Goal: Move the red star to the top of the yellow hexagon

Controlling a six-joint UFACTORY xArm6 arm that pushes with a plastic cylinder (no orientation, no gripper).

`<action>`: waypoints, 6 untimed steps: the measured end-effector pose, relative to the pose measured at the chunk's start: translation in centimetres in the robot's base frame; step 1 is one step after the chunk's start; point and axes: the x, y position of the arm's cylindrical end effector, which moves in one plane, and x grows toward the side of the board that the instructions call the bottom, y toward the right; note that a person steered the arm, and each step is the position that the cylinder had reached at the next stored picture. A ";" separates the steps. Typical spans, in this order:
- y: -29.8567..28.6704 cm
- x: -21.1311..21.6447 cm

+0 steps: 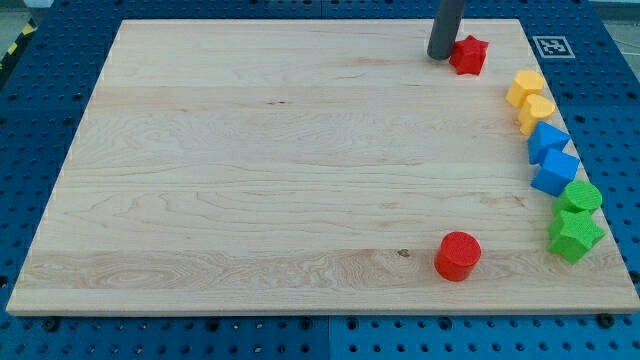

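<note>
- Step in hand, by the look of it: the closing push of the red star (468, 54) toward the yellow hexagon (524, 87).
- Tool here only a straight dark rod, nothing to open or shut and nothing held; my tip (441, 57) set on the desk (250, 170), touching or all but touching the star at its 9 o'clock side.
- Red star near the desk's far edge, at about 10 o'clock from the yellow hexagon, close but not touching.
- Second yellow block (536, 112) just at 5 o'clock of the hexagon, then two blue blocks (548, 142) (555, 172) and two green blocks (579, 196) (574, 234) strung on toward 6 o'clock.
- Red cylinder (458, 255) well apart, near the desk's front edge; no part in this.
- Next move, judged: a short shove toward 3 o'clock, to bring the star to the hexagon's 12 o'clock.
- Needs a centred contact, since a star point may make it turn and slip off.
- Little desk left beyond; an overlong push risks running the star to the edge.
</note>
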 end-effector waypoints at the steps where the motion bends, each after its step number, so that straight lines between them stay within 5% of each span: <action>1: 0.0 2.1; 6: 4.7 2.2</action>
